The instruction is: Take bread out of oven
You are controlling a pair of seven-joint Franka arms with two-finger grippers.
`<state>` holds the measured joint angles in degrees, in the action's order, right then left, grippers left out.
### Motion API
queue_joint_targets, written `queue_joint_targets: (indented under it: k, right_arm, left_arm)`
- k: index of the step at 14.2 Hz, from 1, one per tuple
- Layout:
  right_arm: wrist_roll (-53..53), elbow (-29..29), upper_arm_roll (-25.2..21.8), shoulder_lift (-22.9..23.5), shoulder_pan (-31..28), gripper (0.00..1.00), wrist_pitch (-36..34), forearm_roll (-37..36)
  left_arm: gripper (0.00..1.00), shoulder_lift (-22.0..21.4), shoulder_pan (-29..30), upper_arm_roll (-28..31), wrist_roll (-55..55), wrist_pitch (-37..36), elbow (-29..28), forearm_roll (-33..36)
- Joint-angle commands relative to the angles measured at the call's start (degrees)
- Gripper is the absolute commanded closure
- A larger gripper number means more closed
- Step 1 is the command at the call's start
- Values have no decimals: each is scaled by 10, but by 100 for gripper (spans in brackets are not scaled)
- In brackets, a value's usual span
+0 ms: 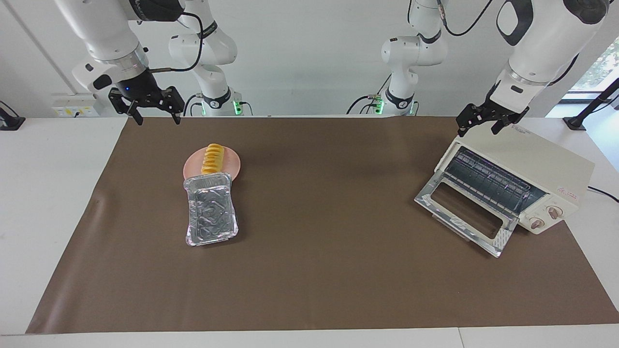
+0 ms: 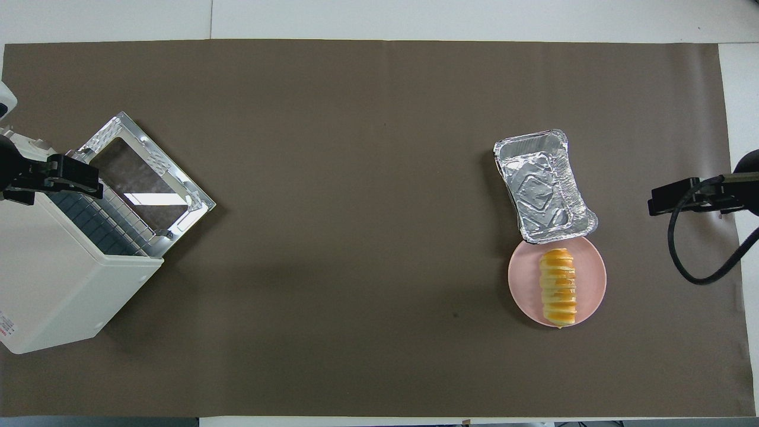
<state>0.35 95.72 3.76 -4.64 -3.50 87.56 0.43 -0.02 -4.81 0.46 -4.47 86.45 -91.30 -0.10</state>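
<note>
The bread (image 1: 214, 159) lies on a round pink plate (image 1: 193, 166) toward the right arm's end of the table, outside the oven; it also shows in the overhead view (image 2: 558, 287). The cream-white oven (image 1: 546, 169) stands toward the left arm's end with its glass door (image 1: 464, 212) folded down open. Its wire rack (image 1: 488, 181) looks bare. My left gripper (image 1: 478, 131) is open and empty, up over the oven's top edge. My right gripper (image 1: 157, 117) is open and empty, raised over the right arm's end of the mat, apart from the plate.
A crinkled silver foil tray (image 1: 210, 210) lies empty just farther from the robots than the plate, its rim overlapping the plate's edge. A brown mat (image 1: 329, 270) covers the table. In the overhead view the oven (image 2: 59, 284) and its door (image 2: 148, 172) sit at the mat's edge.
</note>
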Motion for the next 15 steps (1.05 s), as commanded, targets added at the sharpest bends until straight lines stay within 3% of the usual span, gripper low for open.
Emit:
queue_joint_targets:
  k: [1, 15]
  right_arm:
    - [-12, -19, 5, 17, -10, 0, -13, -9]
    - [-8, -19, 5, 17, -26, 0, -9, -7]
  left_arm:
    - [0, -15, 7, -1, 4, -2, -13, -10]
    - [0, -15, 7, -1, 4, -2, -13, -10]
